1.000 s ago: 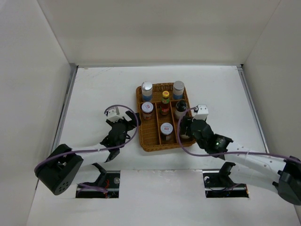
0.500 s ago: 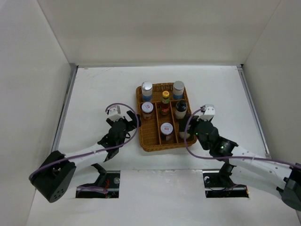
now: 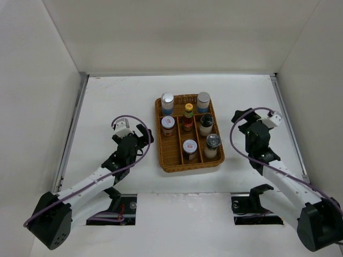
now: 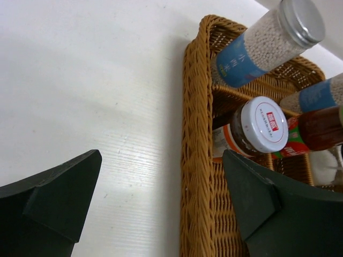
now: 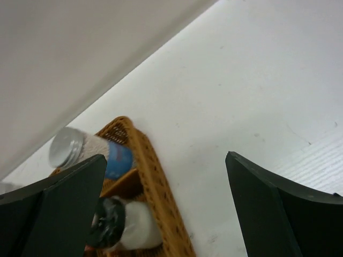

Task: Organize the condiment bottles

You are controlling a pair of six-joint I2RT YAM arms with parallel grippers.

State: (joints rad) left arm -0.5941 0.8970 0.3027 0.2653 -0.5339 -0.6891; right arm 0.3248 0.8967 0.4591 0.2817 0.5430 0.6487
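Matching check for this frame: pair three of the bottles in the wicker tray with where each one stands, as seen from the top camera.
Things:
1. yellow-capped sauce bottle
2. grey-capped bottle
3. black-capped bottle

Places in the wicker tray:
A. right column, nearest the arms
B. centre column
C. right column, middle

Pairs: 1-B; 2-A; 3-C
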